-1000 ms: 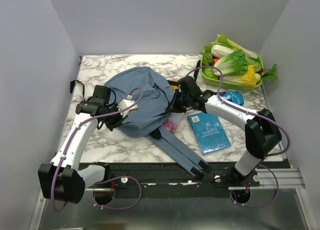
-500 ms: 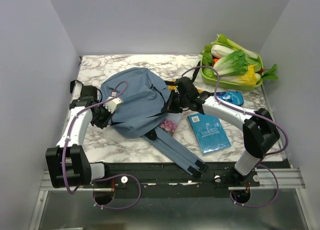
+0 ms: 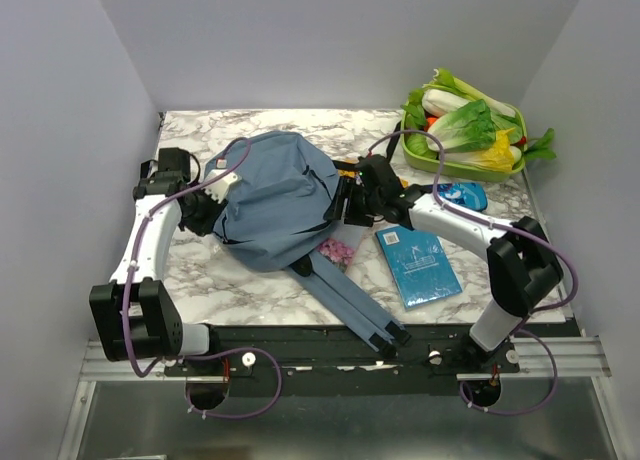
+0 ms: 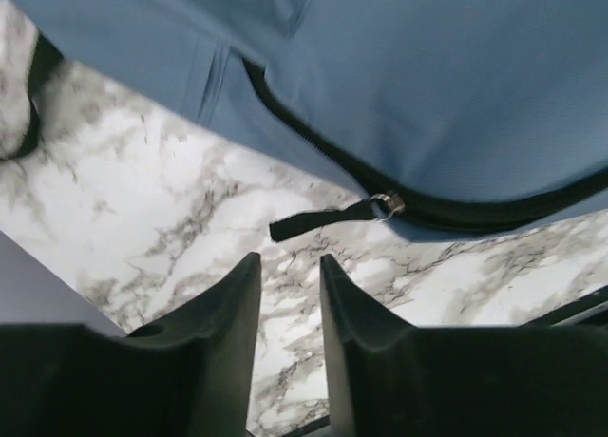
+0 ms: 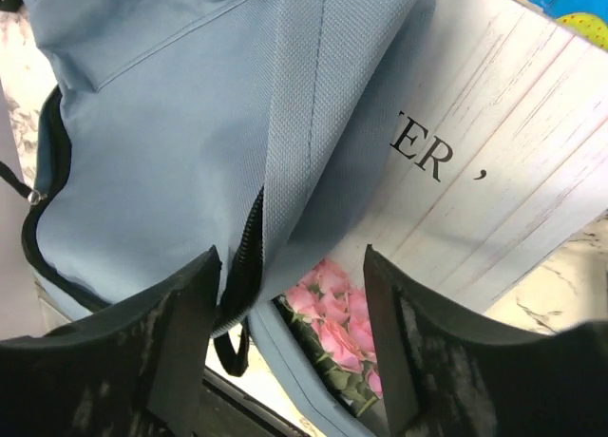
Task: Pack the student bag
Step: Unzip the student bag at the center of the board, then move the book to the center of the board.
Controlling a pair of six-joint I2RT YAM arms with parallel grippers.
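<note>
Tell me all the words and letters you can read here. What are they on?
"ER" then a small comma-like mark: on the white wood-look book with pink roses; the student bag covers the start of the word.
Small white label on the teal book: too small to read.
Nothing else has readable text.

dusty-blue student bag [image 3: 270,205], white-grey marbled table [image 3: 200,270]
</note>
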